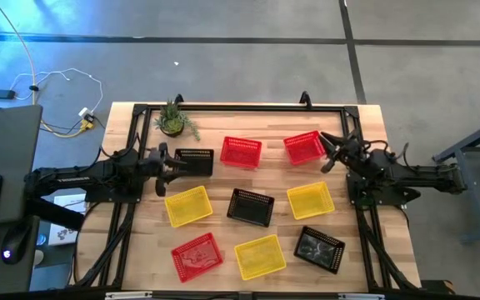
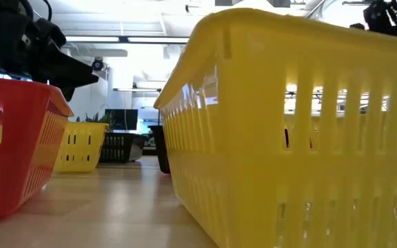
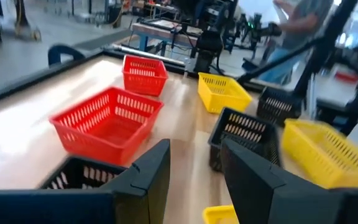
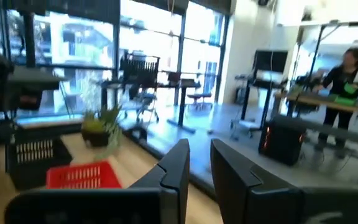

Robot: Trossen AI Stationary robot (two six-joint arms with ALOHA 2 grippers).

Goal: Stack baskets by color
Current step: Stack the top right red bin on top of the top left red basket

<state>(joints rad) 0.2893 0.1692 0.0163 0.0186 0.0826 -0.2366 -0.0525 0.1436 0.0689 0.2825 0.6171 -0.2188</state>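
Observation:
Nine baskets lie spread over the wooden table. Red baskets: (image 1: 241, 151), (image 1: 304, 147), (image 1: 197, 256). Yellow baskets: (image 1: 188, 205), (image 1: 310, 200), (image 1: 260, 256). Black baskets: (image 1: 194, 161), (image 1: 250, 207), (image 1: 320, 248). None is stacked; each rests on its base. My left gripper (image 1: 172, 167) (image 3: 194, 180) stands open at the left end of the far-left black basket (image 3: 73, 177), with nothing between its fingers. My right gripper (image 1: 332, 155) (image 4: 199, 165) is raised beside the right end of the far-right red basket, its fingers a little apart and empty.
A small green potted plant (image 1: 173, 122) stands at the table's far left corner. A black frame rail (image 1: 240, 107) runs along the far edge. Bare wood shows between the baskets. A person (image 4: 344, 81) stands in the room beyond the table.

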